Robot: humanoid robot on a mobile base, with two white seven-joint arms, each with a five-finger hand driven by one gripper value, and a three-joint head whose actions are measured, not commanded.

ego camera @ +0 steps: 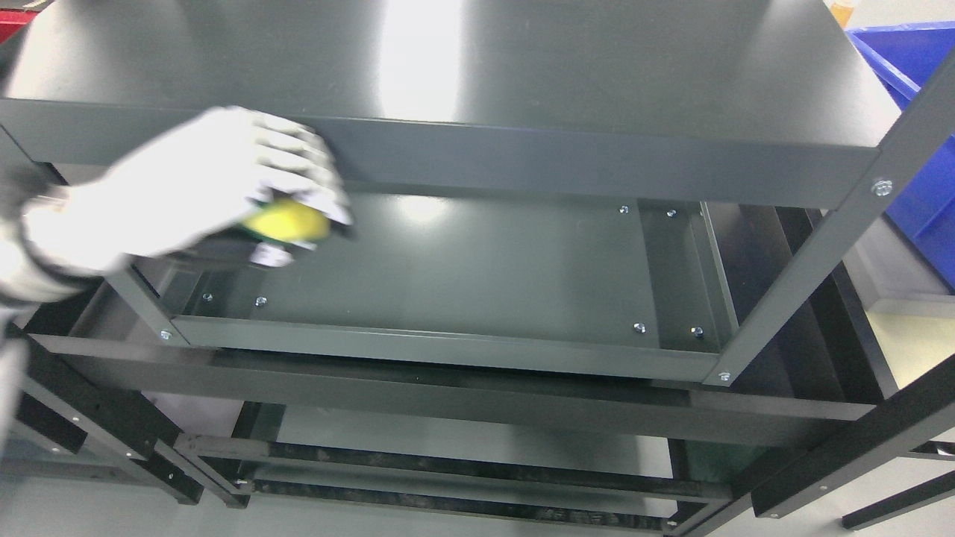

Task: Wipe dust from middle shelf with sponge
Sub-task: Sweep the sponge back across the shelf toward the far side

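Note:
My left hand [298, 216], in a white glove, comes in from the left edge and reaches in front of the top shelf [522, 67] at the rack's left end. Its fingers are curled around a yellow sponge [287, 221] with a green underside. The sponge hangs in front of the left part of the dark middle shelf [462, 268], clear of the surface. The hand is blurred with motion. My right hand is out of view.
The rack is dark metal with corner posts; the right front post [813, 261] slants across the right side. A lower shelf [462, 440] and crossbars lie beneath. A blue bin [921, 134] stands at the right, beyond the rack.

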